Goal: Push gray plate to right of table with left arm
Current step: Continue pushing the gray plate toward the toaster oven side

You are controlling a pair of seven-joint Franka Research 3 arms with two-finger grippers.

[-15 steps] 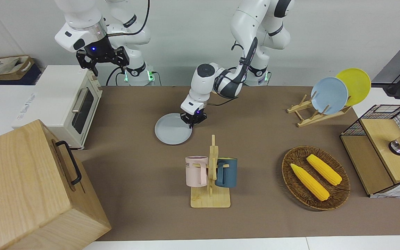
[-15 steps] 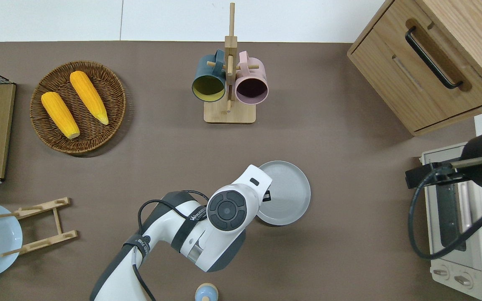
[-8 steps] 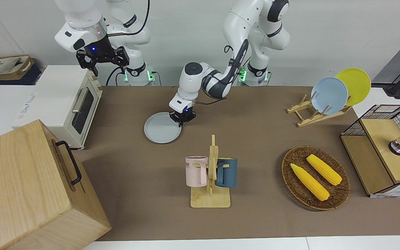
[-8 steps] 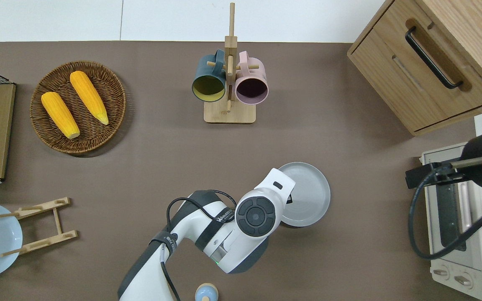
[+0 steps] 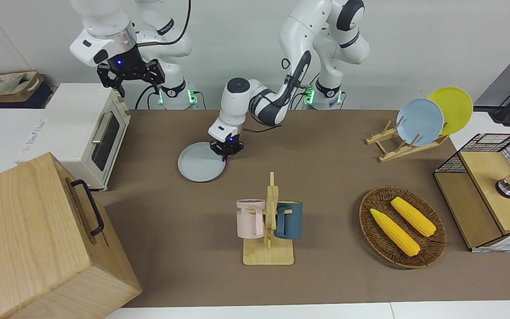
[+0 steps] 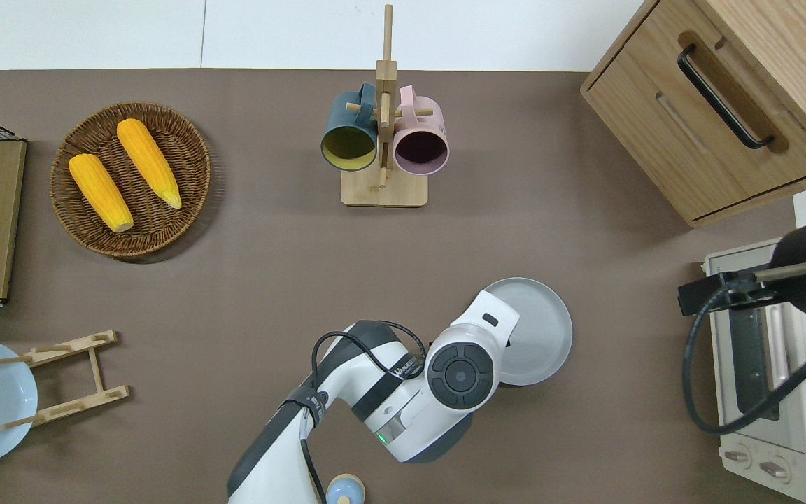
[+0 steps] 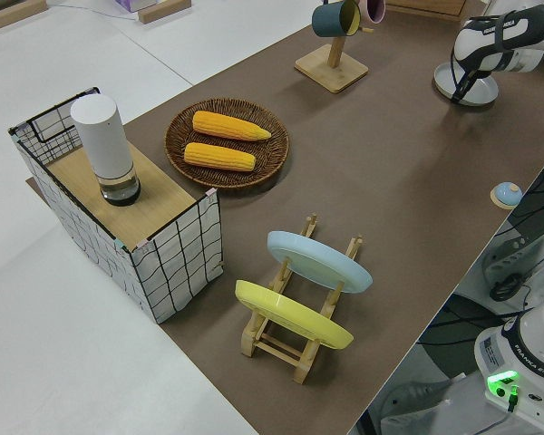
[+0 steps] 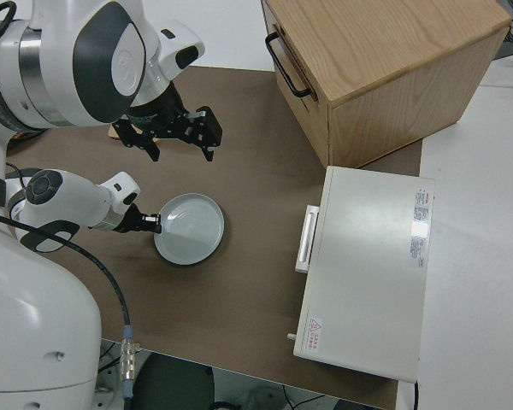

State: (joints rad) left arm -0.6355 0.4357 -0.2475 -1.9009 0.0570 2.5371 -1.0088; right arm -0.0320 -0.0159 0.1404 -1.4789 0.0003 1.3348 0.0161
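Note:
The gray plate (image 5: 199,162) (image 6: 537,325) (image 8: 190,229) lies flat on the brown table (image 5: 326,177), nearer to the robots than the mug rack and toward the right arm's end. My left gripper (image 5: 226,155) (image 8: 152,224) is shut and points down. Its tips rest low on the plate, at the edge that faces the left arm's end. In the overhead view the wrist hides that edge and the fingers. The right arm is parked, its gripper (image 5: 131,83) (image 8: 181,147) open.
A white toaster oven (image 6: 767,364) and a wooden cabinet (image 6: 718,105) stand at the right arm's end. The mug rack (image 6: 383,154) is mid-table. At the left arm's end are a basket of corn (image 6: 130,178), a plate rack (image 5: 407,141) and a wire crate (image 5: 489,199).
My left arm has swept toward the right arm's end, and the gray plate has slid along the table ahead of it. The right arm has not moved.

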